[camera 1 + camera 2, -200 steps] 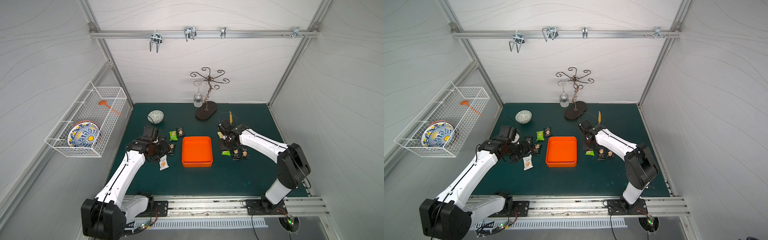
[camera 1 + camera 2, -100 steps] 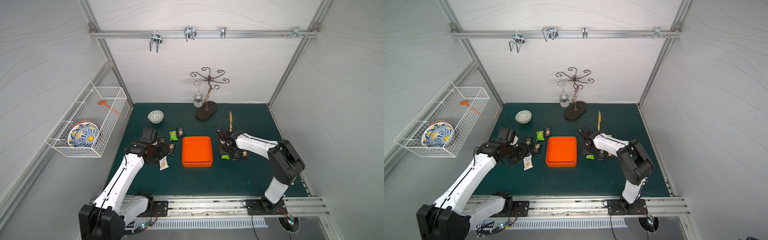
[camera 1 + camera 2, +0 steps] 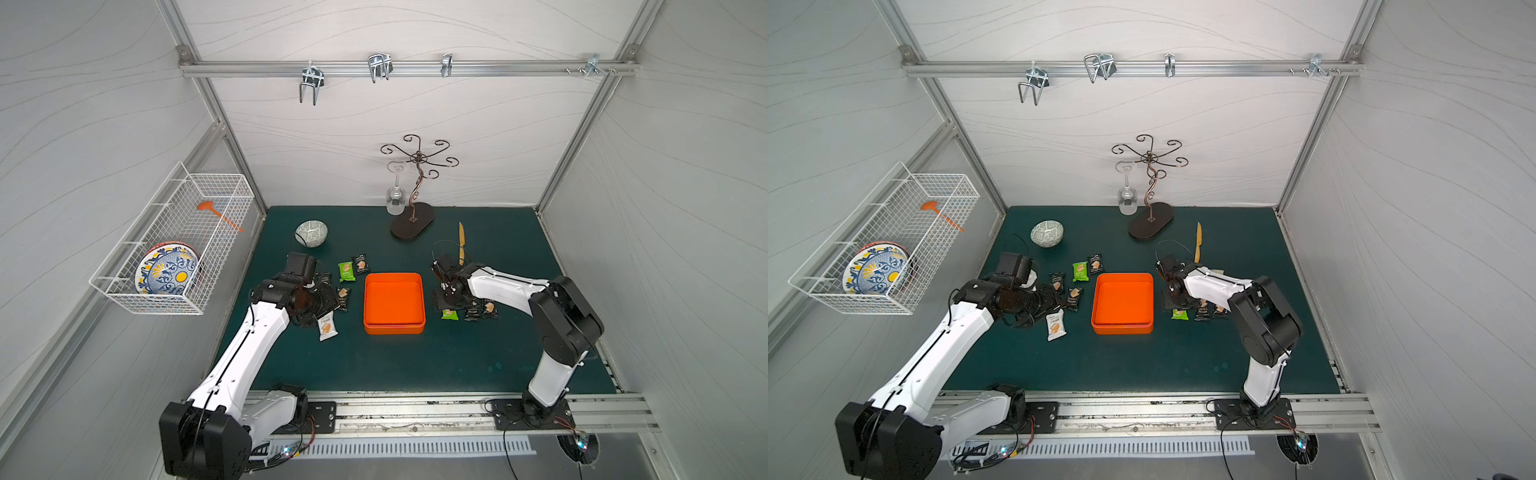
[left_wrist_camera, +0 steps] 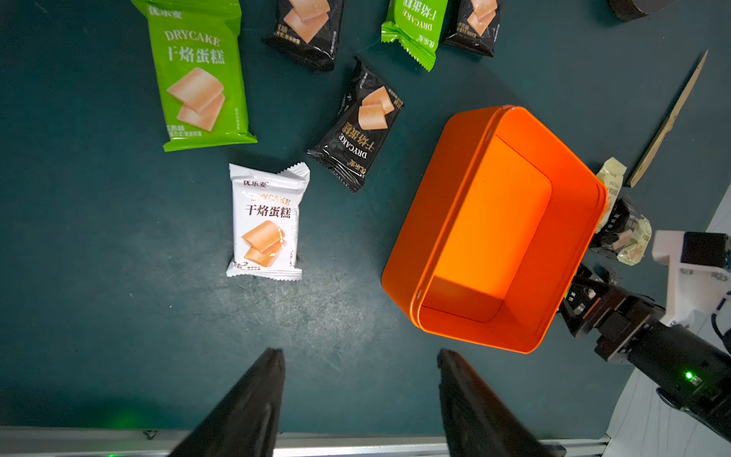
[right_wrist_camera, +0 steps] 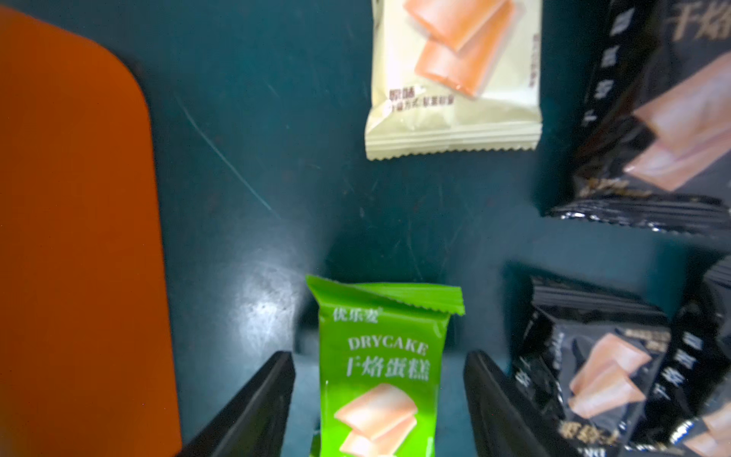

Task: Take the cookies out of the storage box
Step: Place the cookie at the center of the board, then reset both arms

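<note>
Where the box (image 3: 394, 328) stands mid-mat (image 3: 415, 365), its floor shows bare orange, and every one of the cookies (image 3: 1055, 326) counted lies on the mat outside it.

Left-arm side of box, 6 by the left wrist view: green packets (image 4: 197, 83), 2; black packets (image 4: 362, 126), 3; white packet (image 4: 265, 221), 1, off the box's near corner.

Right-arm side of box, by the right wrist view: lone green (image 5: 379, 376), 1; pale packet (image 5: 455, 99), 1; black trio (image 5: 652, 118), 3, two of them overlapping just beside the lone green. A second pale one lies there, by the left wrist view.

Left claw (image 4: 360, 352): 1, moderately parted, only mat between the tips, hovering on the left-arm side of box.

Right claw (image 5: 377, 354): 1, spread wide, low over the mat just beside the box. The lone green lies between its fingers (image 5: 257, 407) with a gap on each side, not pinched.

Beyond box, toward the back wall: bowl (image 3: 311, 234), 1; stand (image 3: 412, 224), 1, with glass (image 3: 395, 199), 1, hanging upside down from it; knife (image 3: 461, 243), 1, flat on the mat.

Well off the box's left-arm side, on the wall: basket (image 3: 166, 216), 1, holding plate (image 3: 166, 272), 1 seen, and orange utensil (image 3: 216, 212), 1.
</note>
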`<state>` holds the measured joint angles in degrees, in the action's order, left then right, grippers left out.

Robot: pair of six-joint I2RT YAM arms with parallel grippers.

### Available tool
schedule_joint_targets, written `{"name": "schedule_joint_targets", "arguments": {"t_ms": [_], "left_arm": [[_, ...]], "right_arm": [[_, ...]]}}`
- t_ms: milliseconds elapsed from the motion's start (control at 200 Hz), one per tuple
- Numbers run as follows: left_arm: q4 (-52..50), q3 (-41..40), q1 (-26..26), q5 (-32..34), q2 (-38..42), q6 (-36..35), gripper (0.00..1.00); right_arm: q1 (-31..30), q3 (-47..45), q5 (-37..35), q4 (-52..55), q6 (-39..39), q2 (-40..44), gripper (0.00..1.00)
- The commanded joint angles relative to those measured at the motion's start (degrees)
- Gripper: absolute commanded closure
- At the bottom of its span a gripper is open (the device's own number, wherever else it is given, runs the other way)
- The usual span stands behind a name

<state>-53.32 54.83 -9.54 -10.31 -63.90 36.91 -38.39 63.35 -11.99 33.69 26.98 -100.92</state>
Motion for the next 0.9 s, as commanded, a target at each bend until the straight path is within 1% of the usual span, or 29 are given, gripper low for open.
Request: {"name": "schedule_joint_targets", "arguments": {"t_ms": [0, 100, 200, 240, 305, 350, 385, 425, 470, 515, 590, 645, 680, 700, 725, 755, 810, 860, 895], "left_arm": [[1.0, 4.5, 0.2, 2.8, -2.0, -3.6, 0.34], [4.2, 6.0, 2.6, 5.3, -3.6, -7.8, 0.32], [11.2, 5.0, 8.2, 3.9, -5.1, -12.9, 0.31], [14.4, 4.1, 9.4, 5.1, -5.4, -16.1, 0.31], [18.5, 2.8, 9.5, 8.9, -6.1, -23.3, 0.31], [19.8, 2.3, 9.5, 12.1, -7.3, -26.9, 0.30], [20.8, 1.9, 9.5, 14.1, -8.4, -27.9, 0.30], [23.3, 0.5, 9.5, 14.4, -9.2, -29.3, 0.29], [28.2, -2.3, 9.5, 15.5, -9.8, -30.4, 0.29], [34.0, -5.6, 9.5, 17.6, -10.1, -31.9, 0.28], [42.6, -10.2, 9.5, 21.9, -11.0, -34.6, 0.28], [48.0, -13.0, 9.5, 23.6, -11.9, -36.3, 0.28], [52.6, -15.0, 9.5, 24.2, -12.3, -37.0, 0.28], [55.2, -16.2, 9.5, 24.3, -12.7, -37.5, 0.28], [58.6, -17.7, 9.5, 24.5, -13.1, -37.9, 0.28], [63.2, -19.8, 9.5, 24.9, -13.7, -38.2, 0.28], [72.2, -24.1, 9.5, 25.3, -14.6, -38.5, 0.28], [81.2, -27.2, 9.5, 25.7, -15.3, -38.8, 0.26], [84.6, -28.1, 9.5, 26.5, -15.5, -38.4, 0.25]], "right_arm": [[0.2, 1.3, -1.7, 3.4, -0.6, 6.6, 0.23], [3.6, 2.7, -1.5, 4.4, -2.3, 11.4, 0.20], [9.2, 1.7, 0.0, -0.1, -7.9, 16.4, 0.20], [11.7, -0.9, -0.4, -5.0, -11.3, 18.8, 0.20], [16.0, -7.4, -3.4, -15.7, -15.8, 22.5, 0.19], [20.0, -11.6, -5.2, -22.0, -16.5, 24.5, 0.19], [23.8, -14.4, -3.4, -26.2, -16.5, 25.3, 0.19], [28.2, -17.4, -1.2, -30.6, -16.0, 25.6, 0.19], [32.6, -20.6, 2.0, -35.5, -15.4, 25.2, 0.19], [35.6, -23.1, 4.3, -39.8, -15.8, 24.1, 0.19], [37.5, -26.4, 5.7, -46.8, -17.3, 21.8, 0.19], [37.5, -28.6, 6.0, -52.2, -19.7, 20.3, 0.19], [37.5, -30.3, 5.4, -56.4, -19.8, 19.5, 0.18], [37.4, -31.4, 4.8, -59.3, -19.7, 18.8, 0.08], [37.6, -33.0, 4.4, -63.3, -19.6, 18.1, 0.02], [37.7, -34.5, 5.0, -67.2, -19.5, 17.0, 0.01], [37.5, -35.6, 7.1, -70.9, -20.7, 15.2, 0.01], [36.9, -35.9, 9.0, -71.1, -22.3, 15.4, 0.01], [36.1, -37.3, 9.0, -74.1, -23.1, 15.1, 0.01]]}}
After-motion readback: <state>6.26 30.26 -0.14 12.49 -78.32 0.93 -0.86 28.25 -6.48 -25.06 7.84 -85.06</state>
